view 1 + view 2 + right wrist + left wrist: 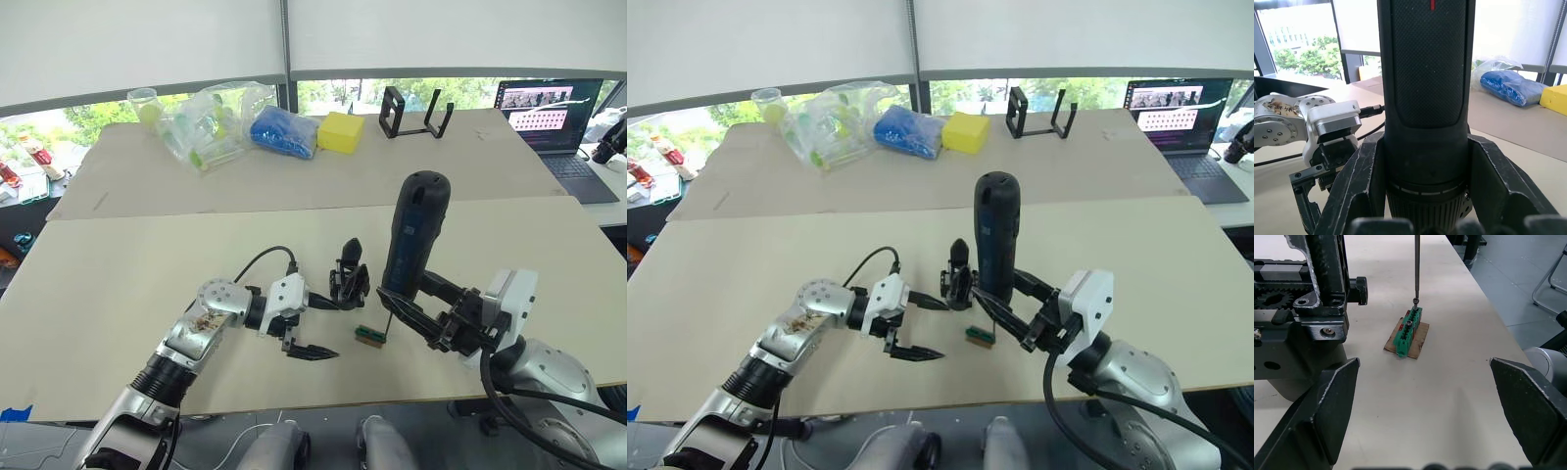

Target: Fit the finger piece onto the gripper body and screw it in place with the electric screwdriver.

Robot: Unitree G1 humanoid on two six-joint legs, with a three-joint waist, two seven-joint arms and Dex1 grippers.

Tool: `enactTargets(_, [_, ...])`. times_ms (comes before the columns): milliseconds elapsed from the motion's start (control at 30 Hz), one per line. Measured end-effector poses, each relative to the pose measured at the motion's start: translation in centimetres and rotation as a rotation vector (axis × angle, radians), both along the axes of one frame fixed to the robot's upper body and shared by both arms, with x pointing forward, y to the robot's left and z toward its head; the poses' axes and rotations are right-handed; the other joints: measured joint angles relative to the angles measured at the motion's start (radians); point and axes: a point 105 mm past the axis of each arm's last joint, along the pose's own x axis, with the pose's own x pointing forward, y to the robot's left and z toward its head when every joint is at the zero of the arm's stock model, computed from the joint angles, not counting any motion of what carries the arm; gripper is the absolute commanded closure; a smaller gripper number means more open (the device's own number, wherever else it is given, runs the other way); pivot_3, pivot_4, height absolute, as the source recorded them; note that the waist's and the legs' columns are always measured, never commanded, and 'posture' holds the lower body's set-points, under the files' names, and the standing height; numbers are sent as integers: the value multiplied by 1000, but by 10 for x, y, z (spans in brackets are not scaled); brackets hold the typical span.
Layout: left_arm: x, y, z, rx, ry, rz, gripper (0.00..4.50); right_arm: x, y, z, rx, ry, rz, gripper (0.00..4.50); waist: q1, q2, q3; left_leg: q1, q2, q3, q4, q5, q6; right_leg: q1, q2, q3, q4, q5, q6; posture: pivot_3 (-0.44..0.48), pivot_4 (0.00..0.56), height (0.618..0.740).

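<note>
The gripper body stands on the table, one pointed black finger sticking up. My left gripper is open just beside it, one finger close to the body; I cannot tell if they touch. My right gripper is shut on the electric screwdriver, held upright and leaning slightly. Its thin bit comes down onto a small teal-green block lying on a brown scrap between the two arms. The loose finger piece is out of view.
On the far table are a black open frame stand, a yellow block, a blue bag and clear plastic bags. A laptop sits at the far right. The table's front edge runs just below both wrists.
</note>
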Motion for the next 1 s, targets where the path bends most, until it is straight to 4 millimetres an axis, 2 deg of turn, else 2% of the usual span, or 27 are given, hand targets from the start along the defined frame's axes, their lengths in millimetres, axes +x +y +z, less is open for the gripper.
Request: enactTargets(1000, [0, 0, 0, -1, -1, 2, 0, 1, 0, -5, -23, 9, -8, 2590, 0, 0, 0, 0, 0, 0, 0, 0, 0, 0, 0, 0, 0, 0, 0, 0, 150, 740])
